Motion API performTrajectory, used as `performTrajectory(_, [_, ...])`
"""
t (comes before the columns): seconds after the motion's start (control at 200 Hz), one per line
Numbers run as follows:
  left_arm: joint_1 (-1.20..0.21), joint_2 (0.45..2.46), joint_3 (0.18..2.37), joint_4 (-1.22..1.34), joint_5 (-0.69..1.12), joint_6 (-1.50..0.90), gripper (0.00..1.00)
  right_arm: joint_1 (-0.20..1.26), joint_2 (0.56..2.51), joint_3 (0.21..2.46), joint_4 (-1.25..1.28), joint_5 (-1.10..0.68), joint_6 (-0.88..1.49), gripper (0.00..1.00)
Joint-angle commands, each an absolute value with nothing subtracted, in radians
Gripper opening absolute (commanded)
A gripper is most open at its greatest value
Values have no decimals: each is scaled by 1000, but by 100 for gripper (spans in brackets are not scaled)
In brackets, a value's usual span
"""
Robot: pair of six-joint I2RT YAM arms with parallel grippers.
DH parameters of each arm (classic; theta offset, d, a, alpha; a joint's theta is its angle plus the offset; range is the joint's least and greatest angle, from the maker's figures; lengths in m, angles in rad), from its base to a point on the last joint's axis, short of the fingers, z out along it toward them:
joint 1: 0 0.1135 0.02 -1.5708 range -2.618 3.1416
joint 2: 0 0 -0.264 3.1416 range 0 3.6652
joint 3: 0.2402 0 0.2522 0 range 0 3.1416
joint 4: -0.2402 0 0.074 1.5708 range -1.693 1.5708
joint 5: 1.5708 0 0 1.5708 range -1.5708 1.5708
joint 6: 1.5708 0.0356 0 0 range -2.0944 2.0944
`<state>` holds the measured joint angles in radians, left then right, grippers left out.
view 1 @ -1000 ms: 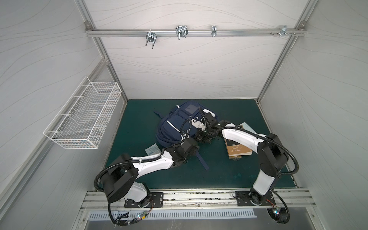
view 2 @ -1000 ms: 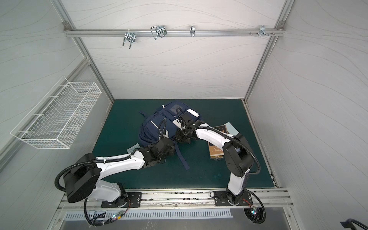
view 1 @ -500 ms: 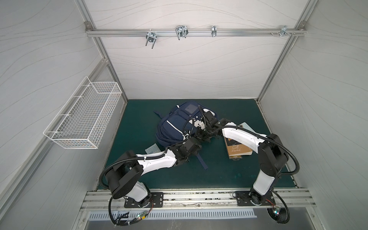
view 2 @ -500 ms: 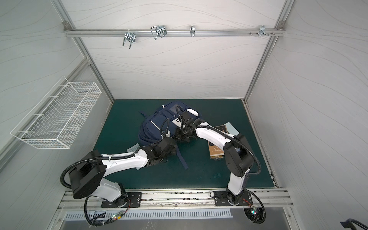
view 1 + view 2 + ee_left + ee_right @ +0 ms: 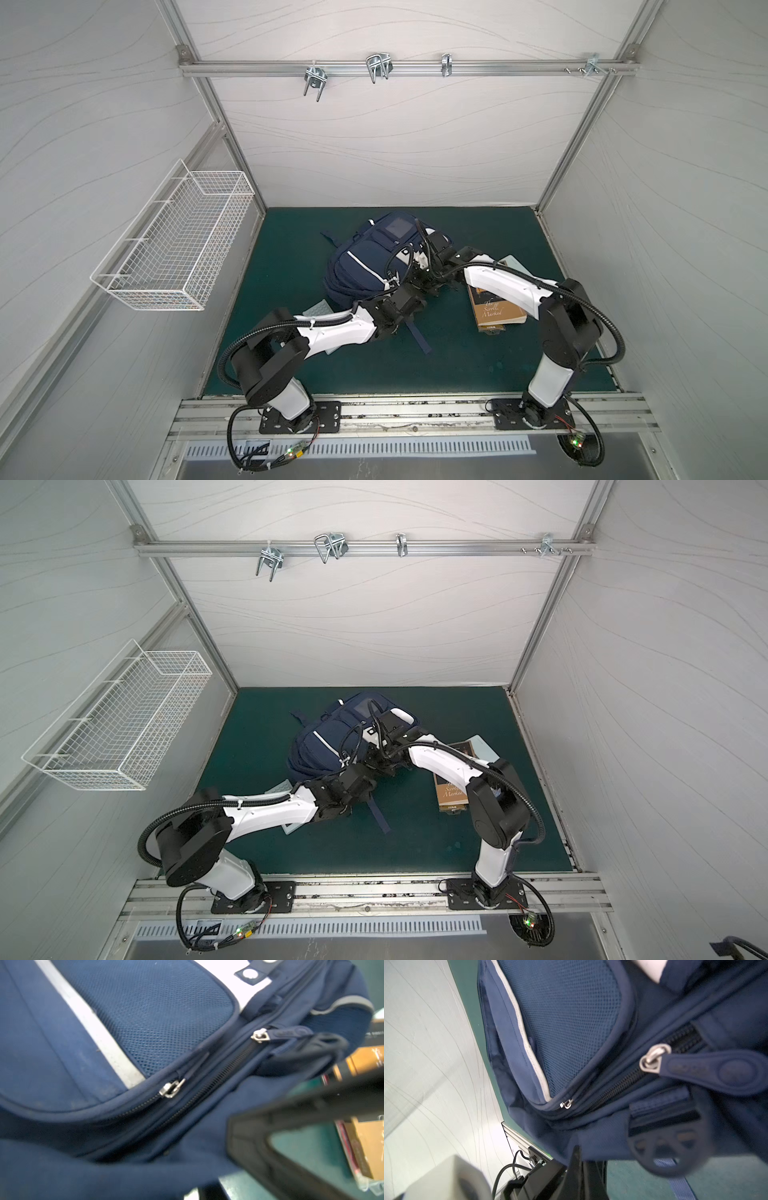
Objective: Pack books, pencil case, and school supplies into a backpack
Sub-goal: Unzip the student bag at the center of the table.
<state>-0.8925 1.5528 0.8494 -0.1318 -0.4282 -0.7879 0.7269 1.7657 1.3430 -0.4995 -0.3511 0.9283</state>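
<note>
The navy backpack [image 5: 368,262] [image 5: 328,746] lies on the green mat, its main zipper [image 5: 652,1061] closed as far as the wrist views show. My left gripper [image 5: 207,1192] is at the pack's near edge, shut on a fold of its fabric. My right gripper [image 5: 578,1167] is shut on the same edge just beside it. The brown-tan book [image 5: 496,311] [image 5: 451,793] lies on other books under my right forearm. A pale blue pencil case [image 5: 515,262] shows beyond them. The calculator [image 5: 318,309] lies by my left forearm.
A black strap buckle [image 5: 664,1147] hangs next to my right gripper, and a navy strap [image 5: 419,338] trails toward the front. A white wire basket [image 5: 178,237] hangs on the left wall. Hooks [image 5: 378,68] sit on the rail across the back wall.
My left arm has pushed in toward the backpack's near edge and its gripper has closed there. The right arm has stayed where it was, still shut.
</note>
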Motion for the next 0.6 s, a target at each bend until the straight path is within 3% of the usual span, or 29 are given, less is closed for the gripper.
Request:
performTrajectory(0.0, [-887,1500,872,-151,-445,-811,5,706,1718,1346,-500,-393,935,0])
performTrajectory(0.085, [-887,1457,852,-177,-425,-820,0,691,1724,1342,-500,-387,928,0])
performTrajectory(0.435, [-885,1314,799,-350,-402,-831,0,628,1735,1350,-534,-345,868,0])
performTrajectory(0.595, [-875,1251,740,-355,-262,-811,0,581,1748,1367,-565,-346,825,0])
